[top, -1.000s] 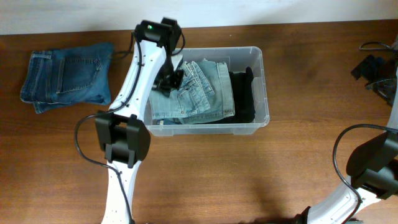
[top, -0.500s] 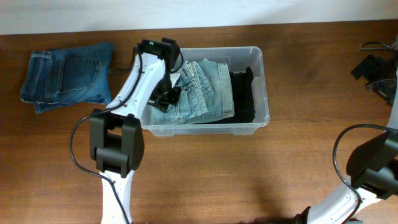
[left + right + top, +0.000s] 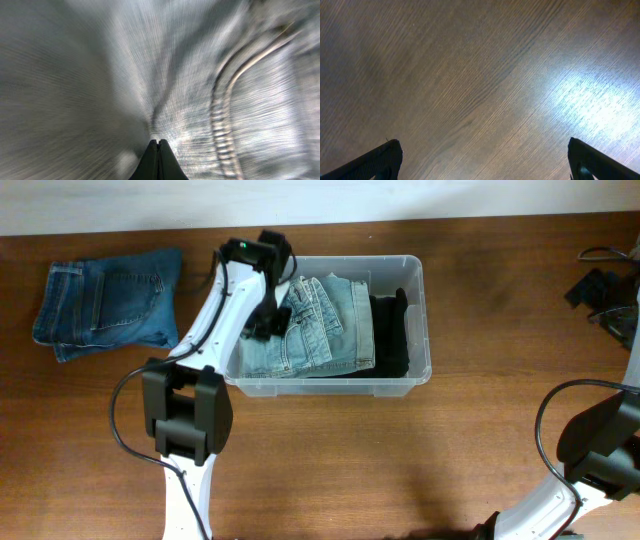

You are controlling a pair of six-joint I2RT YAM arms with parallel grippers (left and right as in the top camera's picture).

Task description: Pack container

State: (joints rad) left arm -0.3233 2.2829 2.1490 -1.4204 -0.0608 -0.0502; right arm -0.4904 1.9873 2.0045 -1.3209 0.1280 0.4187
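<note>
The container, a clear plastic bin, stands at the table's middle back. It holds folded light-blue jeans and a black garment to their right. My left gripper reaches down into the bin's left end onto the light jeans. In the left wrist view its jaws are shut tip to tip against blurred pale denim, with nothing seen between them. My right gripper hangs open over bare wood, its fingertips far apart.
A folded pair of dark-blue jeans lies on the wooden table at the far left. Dark cables and hardware sit at the far right edge. The right arm rises along the right side.
The left gripper dipped toward the bin's near-left side over the light jeans, then came back a little toward the far side. Its elbow shifted left. The right arm stayed still.
</note>
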